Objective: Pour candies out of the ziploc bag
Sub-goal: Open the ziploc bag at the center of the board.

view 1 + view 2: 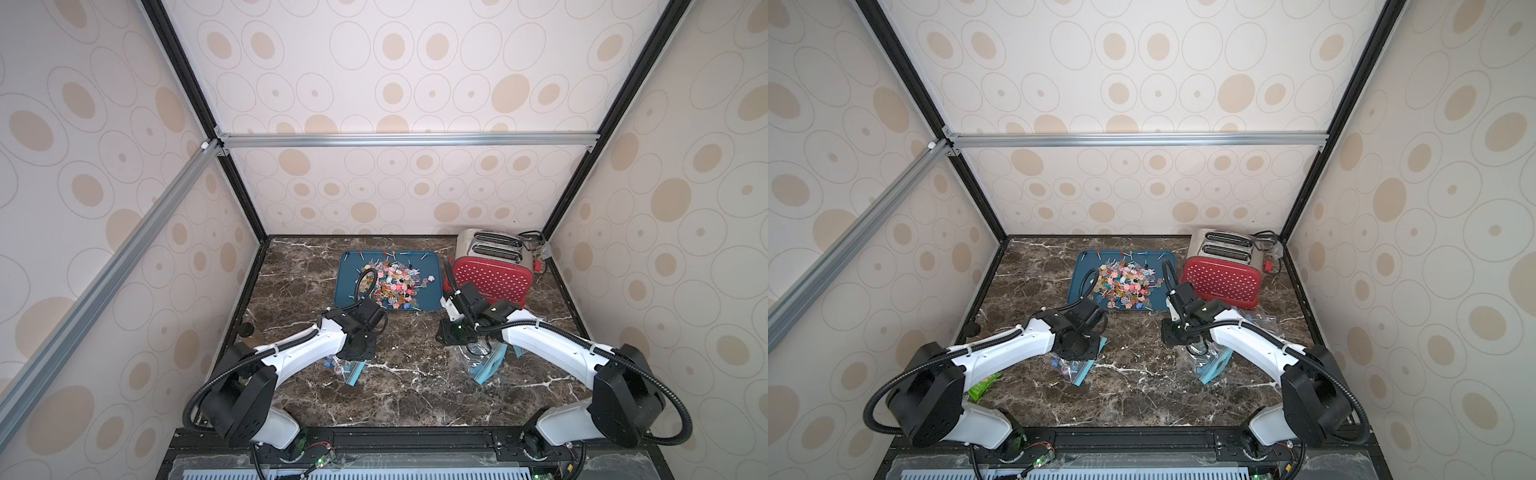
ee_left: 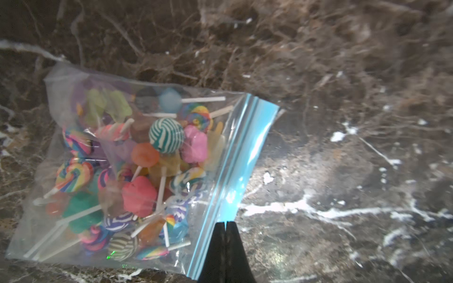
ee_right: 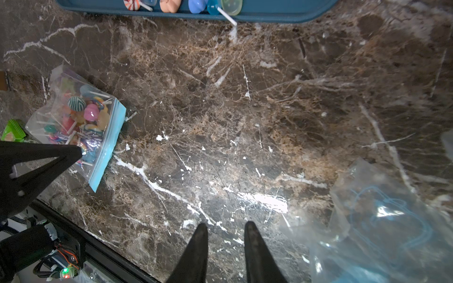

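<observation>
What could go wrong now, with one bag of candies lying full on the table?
1. The left gripper is shut at the zip strip of the full bag; the strip looks flat, maybe sealed, so lifting may pour nothing.
2. Candies crowd the tray at its near rim, one stick overhanging; more pouring may spill some.
3. The empty bag beside the open right gripper could snag.

Multicoloured candies (image 1: 390,286) lie heaped on the blue tray (image 1: 345,266); a candy-filled ziploc bag (image 2: 117,171) lies flat on the table (image 1: 415,386).
</observation>
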